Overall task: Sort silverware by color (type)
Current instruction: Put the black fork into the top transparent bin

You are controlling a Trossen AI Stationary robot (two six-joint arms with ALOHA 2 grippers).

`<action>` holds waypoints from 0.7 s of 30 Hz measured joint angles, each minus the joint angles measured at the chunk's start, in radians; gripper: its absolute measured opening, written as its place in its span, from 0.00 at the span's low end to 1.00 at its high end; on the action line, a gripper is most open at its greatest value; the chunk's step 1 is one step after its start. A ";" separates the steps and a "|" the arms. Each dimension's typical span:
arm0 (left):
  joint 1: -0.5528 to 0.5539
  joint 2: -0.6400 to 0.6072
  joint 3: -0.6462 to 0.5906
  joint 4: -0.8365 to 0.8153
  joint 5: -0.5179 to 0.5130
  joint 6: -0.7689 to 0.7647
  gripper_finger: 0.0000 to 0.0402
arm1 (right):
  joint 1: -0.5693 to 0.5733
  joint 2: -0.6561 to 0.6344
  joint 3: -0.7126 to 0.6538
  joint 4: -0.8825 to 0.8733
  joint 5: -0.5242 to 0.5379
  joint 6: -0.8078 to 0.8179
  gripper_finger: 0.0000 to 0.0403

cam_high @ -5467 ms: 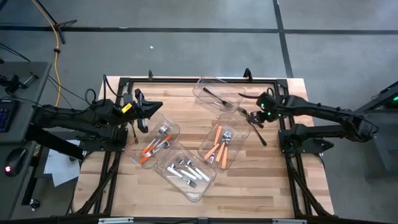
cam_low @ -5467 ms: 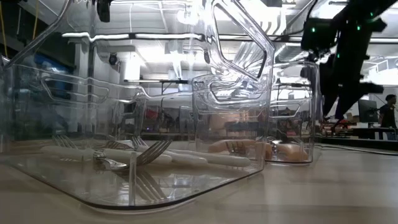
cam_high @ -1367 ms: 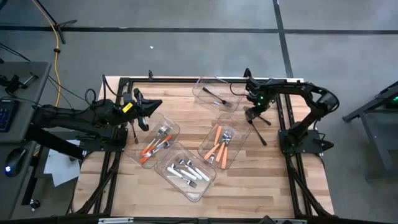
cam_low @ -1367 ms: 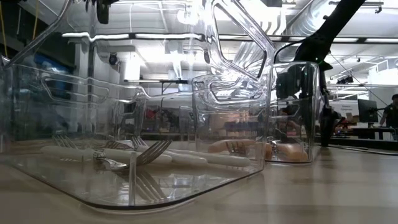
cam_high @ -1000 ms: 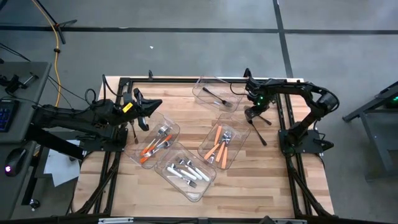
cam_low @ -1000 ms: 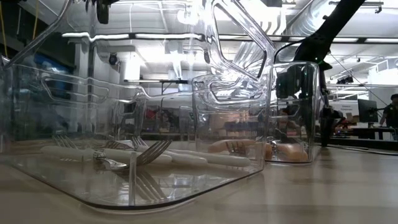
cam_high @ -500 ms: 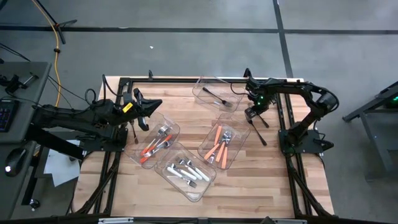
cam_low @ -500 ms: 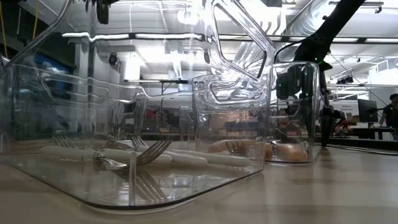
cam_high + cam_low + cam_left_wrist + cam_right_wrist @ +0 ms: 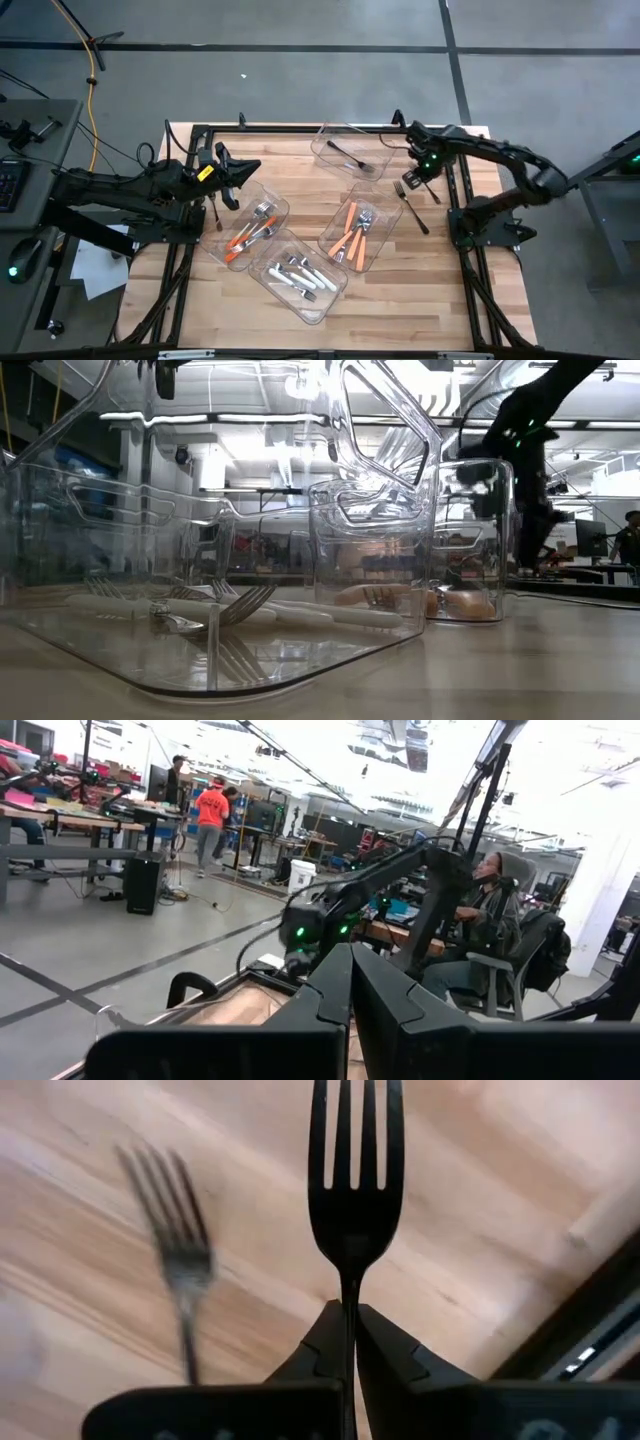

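My right gripper is shut on an all-black fork and hangs above the table's far right part. A second black fork lies flat on the wood below it, blurred in the right wrist view. A clear bin at the far edge holds one black piece. My left gripper is shut on nothing and hovers at the table's left, above a bin. My right gripper pinches the black fork's handle just below its head, between the two fingers. The fork lies about level, crosswise to the fingers. It hangs clear above the wooden tabletop.
Three more clear bins lie in the table's middle. One holds orange-handled pieces, one holds orange-handled and silver pieces, and one holds white-handled pieces. A black frame rail runs along the right side. People show in the room beyond.
My right gripper has risen from the tabletop and drawn toward the table's far right corner, taking one black fork up with it. The other black fork has stayed on the wood.
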 joint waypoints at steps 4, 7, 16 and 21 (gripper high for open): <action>0.000 0.000 0.000 0.000 0.000 0.000 0.00 | 0.000 -0.146 0.001 -0.010 -0.005 0.052 0.00; 0.000 0.000 0.000 0.000 0.000 0.000 0.00 | 0.000 -0.258 0.002 -0.015 -0.007 0.109 0.00; 0.000 0.000 0.000 0.000 0.003 -0.005 0.00 | 0.090 -0.580 0.003 0.140 -0.025 0.279 0.00; 0.000 0.000 0.000 0.009 0.113 -0.051 0.00 | 0.231 -0.641 0.004 0.398 -0.070 0.309 0.00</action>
